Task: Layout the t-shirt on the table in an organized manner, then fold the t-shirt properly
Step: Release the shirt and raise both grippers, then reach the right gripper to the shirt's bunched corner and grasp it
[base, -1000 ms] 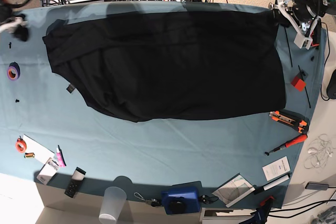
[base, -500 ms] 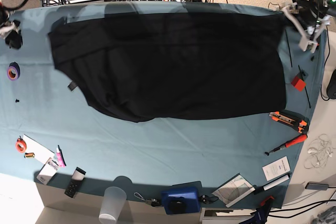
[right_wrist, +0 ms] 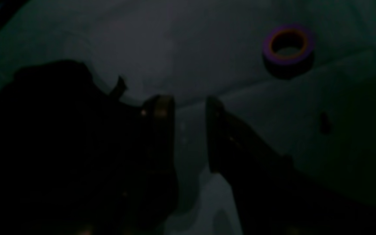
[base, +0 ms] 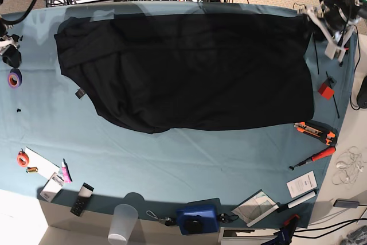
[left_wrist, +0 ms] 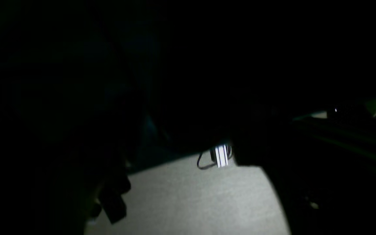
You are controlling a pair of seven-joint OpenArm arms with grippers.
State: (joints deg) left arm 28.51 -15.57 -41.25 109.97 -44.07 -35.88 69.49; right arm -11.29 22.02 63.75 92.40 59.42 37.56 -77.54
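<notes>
A black t-shirt (base: pixel 189 70) lies spread on the teal table (base: pixel 172 159), between both sets of fingers. The right fingers (right_wrist: pixel 189 130) stand apart, empty, the shirt's edge beside them. The left fingers are open.

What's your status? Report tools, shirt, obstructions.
Right tool open, empty. Left tool by corner of t-shirt, open. T-shirt spread on table, partly folded over. Purple tape roll beside right tool, clear of fabric.
</notes>
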